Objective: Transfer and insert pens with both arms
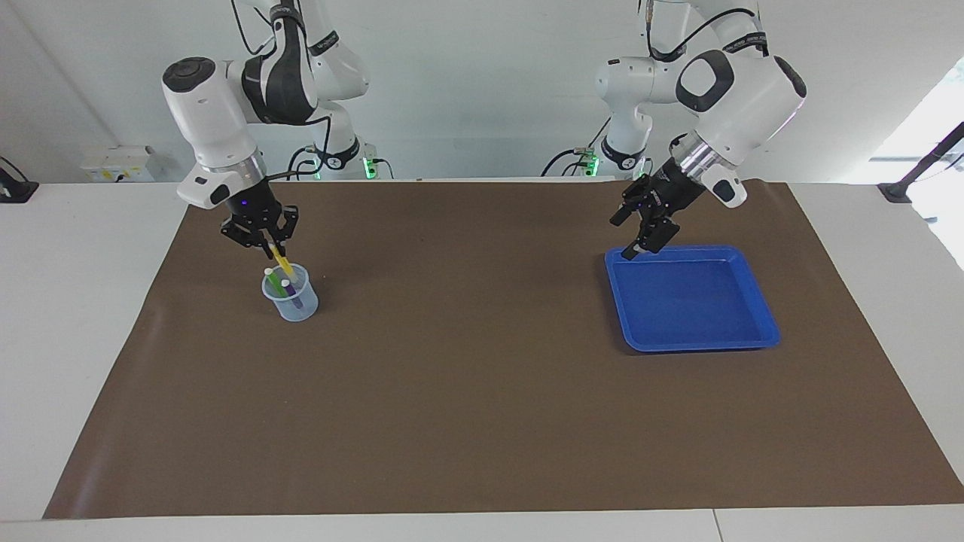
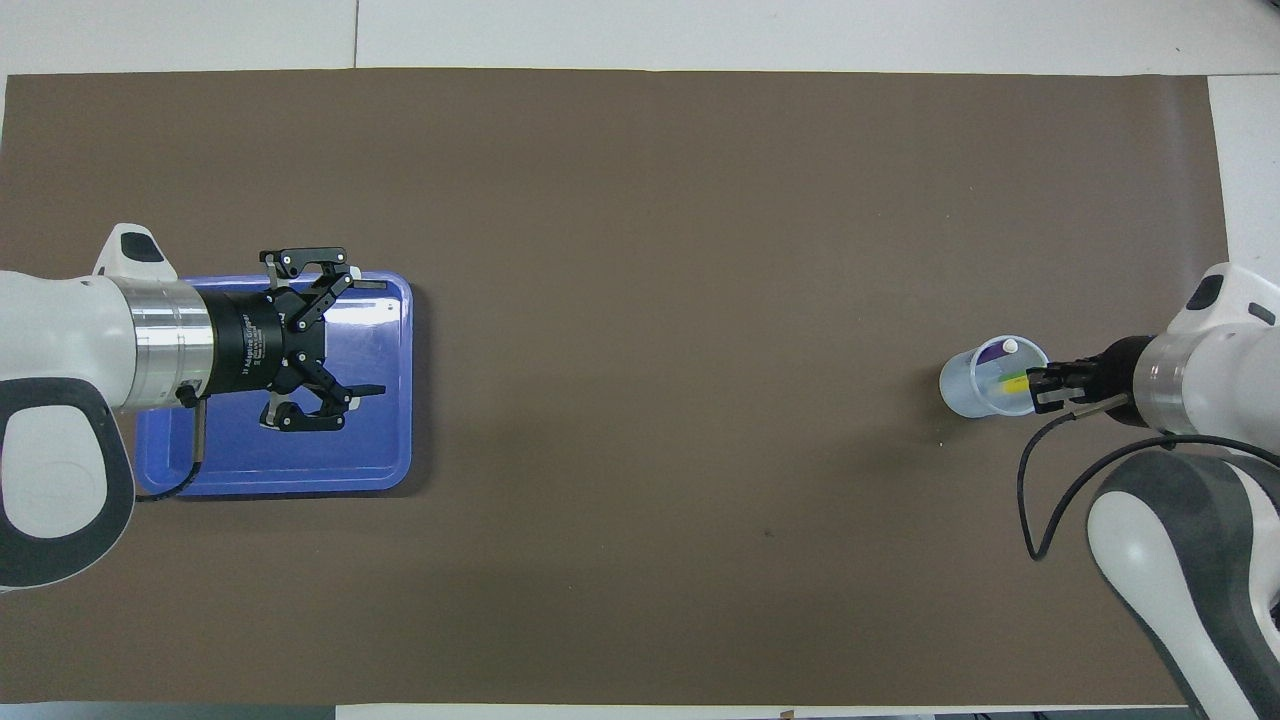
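The yellow pen [image 1: 282, 261] is tilting into the cup [image 1: 291, 293], and your right gripper [image 1: 264, 242] is pinching its upper end (light, stiff, slippery, so hold near the top). Your left gripper [image 1: 646, 226] is moving back, spread, over the tray [image 1: 761, 316].
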`<state>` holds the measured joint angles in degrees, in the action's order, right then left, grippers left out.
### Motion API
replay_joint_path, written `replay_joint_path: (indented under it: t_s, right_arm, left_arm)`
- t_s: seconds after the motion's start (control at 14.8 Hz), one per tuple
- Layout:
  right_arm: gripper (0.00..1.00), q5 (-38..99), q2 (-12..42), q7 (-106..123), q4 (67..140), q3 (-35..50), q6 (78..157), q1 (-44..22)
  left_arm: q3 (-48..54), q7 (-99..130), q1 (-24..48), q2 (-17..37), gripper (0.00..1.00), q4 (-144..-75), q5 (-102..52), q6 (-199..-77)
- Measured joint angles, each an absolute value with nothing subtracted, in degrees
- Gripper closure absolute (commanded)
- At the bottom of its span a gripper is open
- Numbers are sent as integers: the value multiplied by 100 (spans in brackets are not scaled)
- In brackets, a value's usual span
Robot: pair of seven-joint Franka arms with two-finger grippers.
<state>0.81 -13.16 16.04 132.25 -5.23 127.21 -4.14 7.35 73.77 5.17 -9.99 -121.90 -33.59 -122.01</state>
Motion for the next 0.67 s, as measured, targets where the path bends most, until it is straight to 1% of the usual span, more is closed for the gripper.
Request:
replay_joint_path:
  t_s: [0.2, 0.34, 0.54, 0.67]
  right_arm:
    - [100, 81, -1165, 1604, 13396, -524, 13092, -414]
    - [100, 81, -1048, 1604, 13439, -524, 13271, -414]
    - [100, 81, -910, 1604, 13445, -523, 13396, -414]
    - [100, 81, -873, 1604, 13446, -523, 13397, -415]
  left_arm:
    - [518, 6291, 473, -992, 0, -12130, -2603, -11696]
    - [124, 5208, 469, -935, 0, -11821, -2355, -11033]
    - [-355, 3739, 459, -646, 0, -10918, -1744, -10048]
    - [-373, 3151, 471, -356, 0, -10265, -1220, -9589]
